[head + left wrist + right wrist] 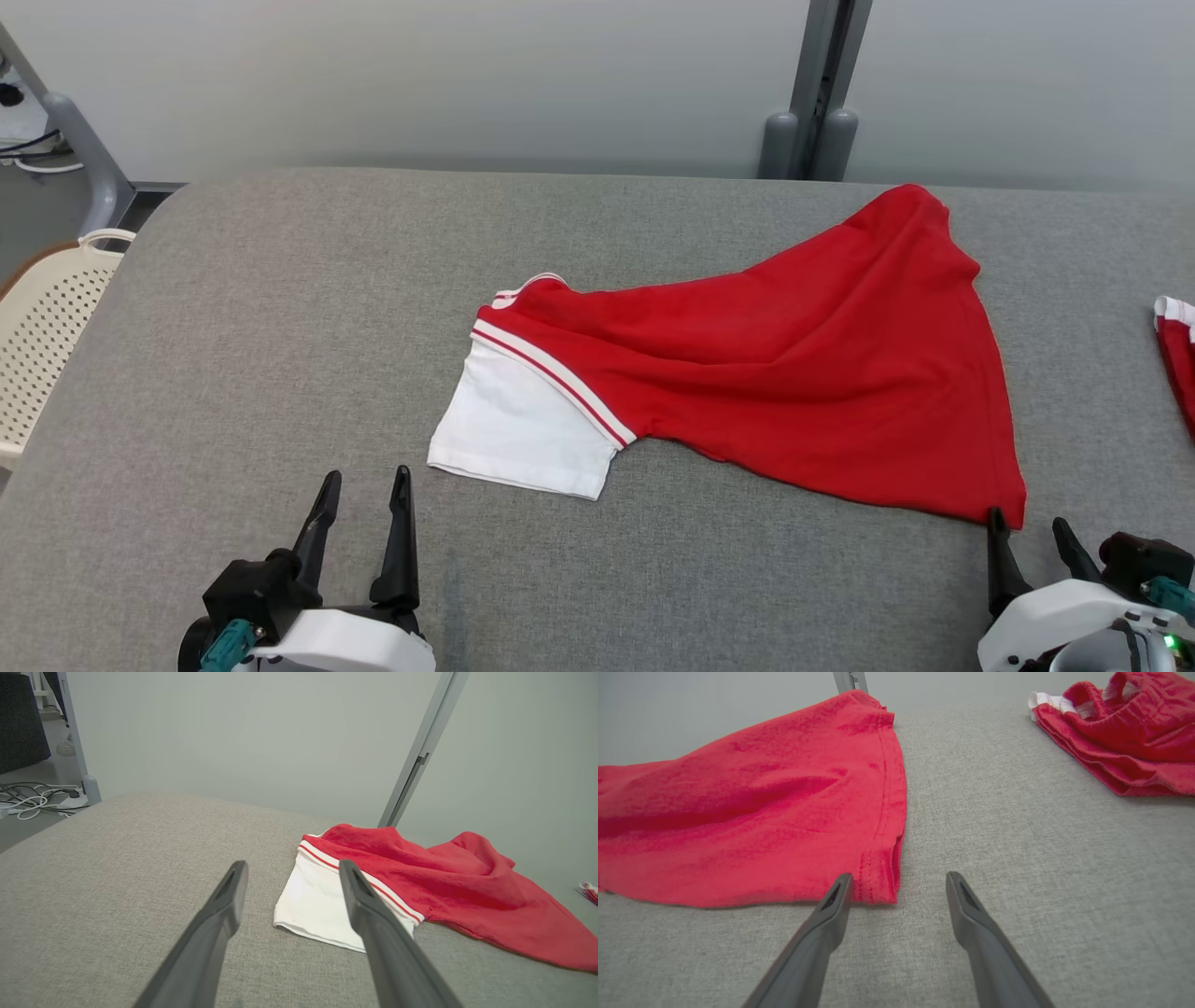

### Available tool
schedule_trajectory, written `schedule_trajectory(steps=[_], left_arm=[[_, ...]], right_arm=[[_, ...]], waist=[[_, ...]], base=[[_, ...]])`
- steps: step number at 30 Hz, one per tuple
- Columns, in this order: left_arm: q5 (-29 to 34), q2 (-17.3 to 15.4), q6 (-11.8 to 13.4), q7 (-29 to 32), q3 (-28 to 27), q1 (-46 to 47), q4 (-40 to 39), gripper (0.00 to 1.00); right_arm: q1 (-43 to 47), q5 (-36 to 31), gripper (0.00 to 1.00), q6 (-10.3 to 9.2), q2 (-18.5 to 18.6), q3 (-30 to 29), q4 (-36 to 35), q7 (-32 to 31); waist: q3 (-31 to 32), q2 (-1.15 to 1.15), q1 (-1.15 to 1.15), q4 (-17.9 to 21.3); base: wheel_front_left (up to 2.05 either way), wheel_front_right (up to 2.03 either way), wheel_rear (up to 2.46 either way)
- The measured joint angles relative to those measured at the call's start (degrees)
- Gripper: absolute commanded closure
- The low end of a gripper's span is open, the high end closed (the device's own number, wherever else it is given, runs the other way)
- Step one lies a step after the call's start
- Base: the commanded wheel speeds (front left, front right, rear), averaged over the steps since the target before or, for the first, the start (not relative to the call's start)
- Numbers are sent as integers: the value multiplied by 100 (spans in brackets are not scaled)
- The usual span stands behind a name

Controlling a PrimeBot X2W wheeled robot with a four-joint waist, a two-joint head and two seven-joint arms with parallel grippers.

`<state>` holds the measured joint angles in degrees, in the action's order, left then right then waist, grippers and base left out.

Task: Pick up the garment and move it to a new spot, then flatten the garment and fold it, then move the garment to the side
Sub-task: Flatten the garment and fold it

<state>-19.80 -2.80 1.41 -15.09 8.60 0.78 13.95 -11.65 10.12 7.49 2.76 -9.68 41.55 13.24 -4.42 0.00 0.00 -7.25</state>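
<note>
The grey fabric-covered worktop (280, 308) carries a red shirt (794, 355), spread from centre toward 2 o'clock, its white sleeve (513, 420) pointing to 8 o'clock. A second red-and-white garment (1178, 359) lies at the 3 o'clock edge, well apart.

Lighting: I read bright, even, diffuse light on all three feeds, no glare. Shadows: faint and soft, a thin line under the garment (794, 373) hem. Focus: head view sharp. In the wrist views the near fingers (205, 938) look soft, with wide-angle stretch at the edges.

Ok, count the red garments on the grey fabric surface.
2. A red shirt with white sleeve lies mid-surface; a bunched red-and-white garment sits at the right edge, partly cropped.
</note>
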Motion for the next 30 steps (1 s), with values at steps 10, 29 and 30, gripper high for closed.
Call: schedule_trajectory(steps=[10, 29, 30], left_arm=[[-9, 0, 0, 0, 23, 15, 41, 0], [34, -1, -223, 154, 269, 381, 773, 0], [-13, 0, -238, 281, 267, 510, 927, 0]], right_arm=[[-582, 127, 4, 0, 3, 113, 1005, 90], [-737, 476, 100, 0, -4, 151, 534, 175], [-693, 454, 100, 0, -4, 158, 427, 175]], waist=[[-60, 0, 0, -135], [-36, 0, 0, 153], [-40, 0, 0, 190]], base=[[0, 0, 0], [0, 0, 0], [0, 0, 0]])
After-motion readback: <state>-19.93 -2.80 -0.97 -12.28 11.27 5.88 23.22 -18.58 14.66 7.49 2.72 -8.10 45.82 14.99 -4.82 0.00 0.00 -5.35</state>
